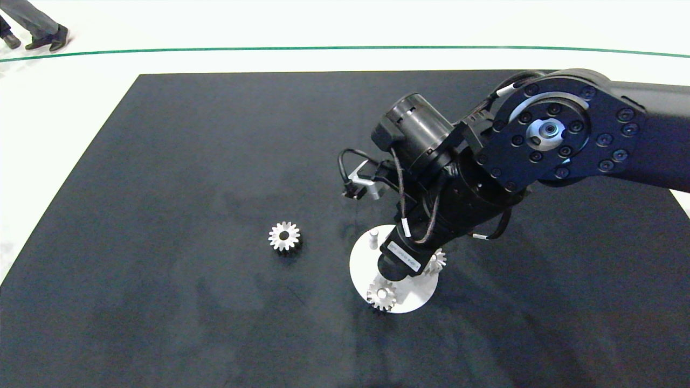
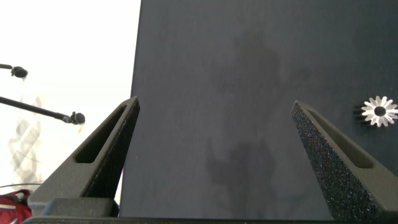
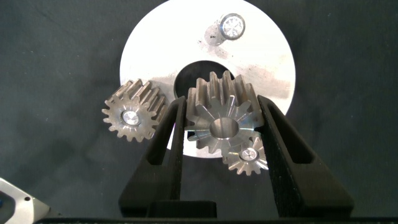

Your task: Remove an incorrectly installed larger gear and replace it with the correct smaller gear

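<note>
The right gripper (image 3: 222, 134) is clamped on the smaller gear (image 3: 222, 118), 1 finger on each side, holding it over the dark centre hole of the round white plate (image 3: 261, 62). 2 other silver gears (image 3: 132, 117) sit on pegs at the plate's edge, either side of the held one. A bare peg (image 3: 231, 26) stands farther back. The larger gear (image 1: 284, 236) lies alone on the dark surface (image 1: 161, 161), well apart. The left gripper (image 2: 214, 155) hangs wide over bare mat. A person's shoes (image 1: 48, 39) show beyond.
</note>
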`<state>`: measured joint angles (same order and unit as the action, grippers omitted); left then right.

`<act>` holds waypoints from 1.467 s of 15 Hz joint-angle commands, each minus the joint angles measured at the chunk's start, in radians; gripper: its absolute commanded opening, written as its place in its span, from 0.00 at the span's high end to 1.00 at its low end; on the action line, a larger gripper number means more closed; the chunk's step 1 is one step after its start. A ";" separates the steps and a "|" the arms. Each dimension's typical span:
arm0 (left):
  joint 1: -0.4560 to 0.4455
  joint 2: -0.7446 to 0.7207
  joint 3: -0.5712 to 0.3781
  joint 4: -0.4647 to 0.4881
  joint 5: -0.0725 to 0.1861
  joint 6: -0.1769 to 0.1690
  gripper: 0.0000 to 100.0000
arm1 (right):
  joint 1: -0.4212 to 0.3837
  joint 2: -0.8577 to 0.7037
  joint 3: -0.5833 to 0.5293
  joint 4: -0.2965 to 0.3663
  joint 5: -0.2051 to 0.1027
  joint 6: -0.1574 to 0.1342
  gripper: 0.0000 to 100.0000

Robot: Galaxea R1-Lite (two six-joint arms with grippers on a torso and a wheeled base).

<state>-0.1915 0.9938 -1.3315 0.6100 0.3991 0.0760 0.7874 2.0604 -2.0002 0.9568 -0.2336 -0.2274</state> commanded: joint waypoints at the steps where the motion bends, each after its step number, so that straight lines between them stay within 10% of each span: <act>1: 0.000 0.002 0.000 0.004 0.003 0.001 0.00 | -0.001 -0.003 0.000 -0.024 -0.001 -0.001 0.93; 22: -0.002 -0.001 -0.005 0.002 0.003 0.002 0.00 | 0.009 0.024 0.000 -0.144 -0.015 0.022 0.93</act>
<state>-0.1928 0.9930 -1.3353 0.6085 0.3996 0.0774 0.7966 2.0817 -2.0002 0.8085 -0.2477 -0.2045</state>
